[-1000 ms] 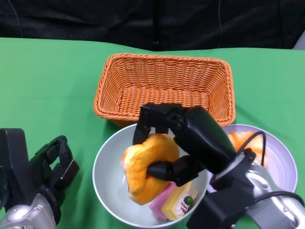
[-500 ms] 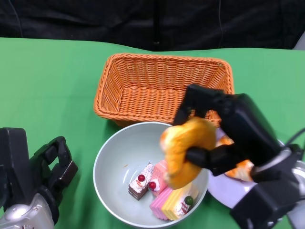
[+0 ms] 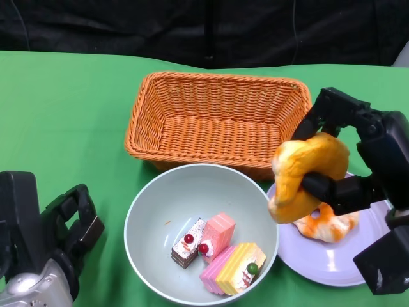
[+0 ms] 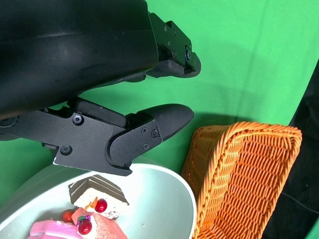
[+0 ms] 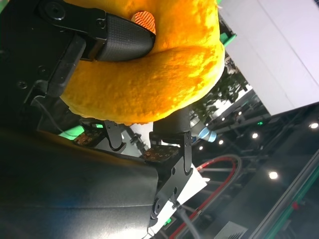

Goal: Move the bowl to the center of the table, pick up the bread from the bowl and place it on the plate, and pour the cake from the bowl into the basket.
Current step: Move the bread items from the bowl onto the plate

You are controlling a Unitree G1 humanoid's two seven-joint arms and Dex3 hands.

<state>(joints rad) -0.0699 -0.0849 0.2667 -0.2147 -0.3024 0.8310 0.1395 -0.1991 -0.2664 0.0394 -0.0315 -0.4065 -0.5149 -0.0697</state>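
My right hand (image 3: 358, 160) grips a golden bread roll (image 3: 305, 173) in the air over the left edge of the lilac plate (image 3: 332, 259); the right wrist view shows its fingers (image 5: 119, 37) pressed into the bread (image 5: 149, 69). A second orange bread piece (image 3: 329, 225) lies on the plate. The pale bowl (image 3: 153, 224) sits in front of the basket and holds four cake slices (image 3: 220, 252), also seen as cake (image 4: 94, 191) in the left wrist view. My left hand (image 3: 67, 233) hangs empty left of the bowl, fingers (image 4: 149, 124) apart.
An empty orange wicker basket (image 3: 220, 118) stands behind the bowl, its corner (image 4: 239, 174) close to the bowl's rim. Green cloth covers the table, with a black backdrop beyond the far edge.
My right hand has lifted the bread out of the bowl and carried it right, over the plate's edge. The cake slices are now uncovered. The left hand has not moved.
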